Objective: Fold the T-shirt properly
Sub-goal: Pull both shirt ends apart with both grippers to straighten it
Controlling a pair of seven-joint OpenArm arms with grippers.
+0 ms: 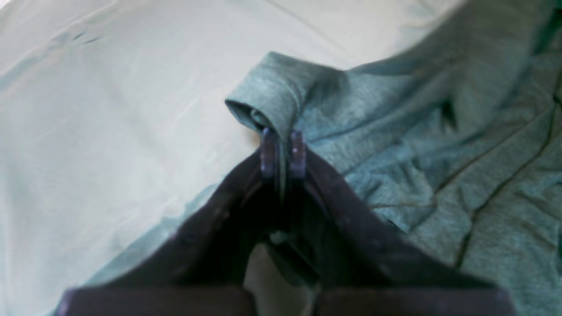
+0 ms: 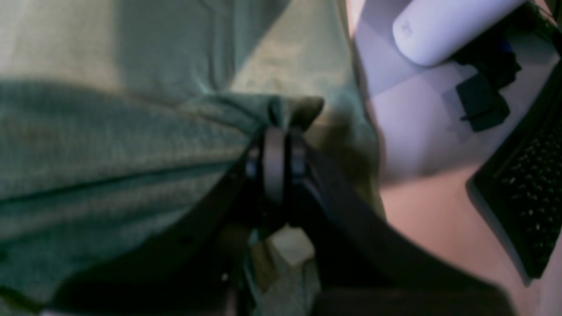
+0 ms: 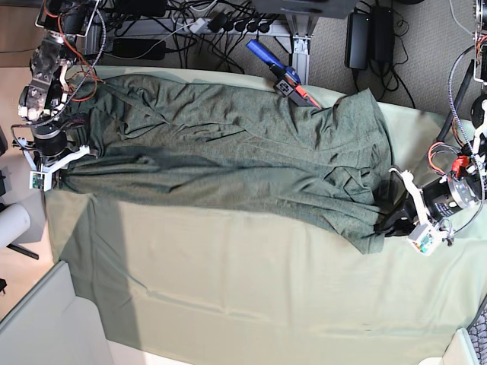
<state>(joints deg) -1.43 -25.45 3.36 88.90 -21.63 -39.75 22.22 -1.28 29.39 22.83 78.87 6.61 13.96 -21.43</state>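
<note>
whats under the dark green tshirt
The pale mint-green table cloth lies under the dark olive-green knit T-shirt and shows past its near edge. Whatever else sits beneath the shirt is covered. Both claws are shut on its ends.

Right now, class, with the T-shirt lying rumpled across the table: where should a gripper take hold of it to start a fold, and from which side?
Grip the T-shirt at its outer edges, one gripper coming in from each end of the table. The cloth lies rumpled, so not only the hemmed edges give something to pinch. The left gripper and right gripper are each shut on such an edge.
</note>
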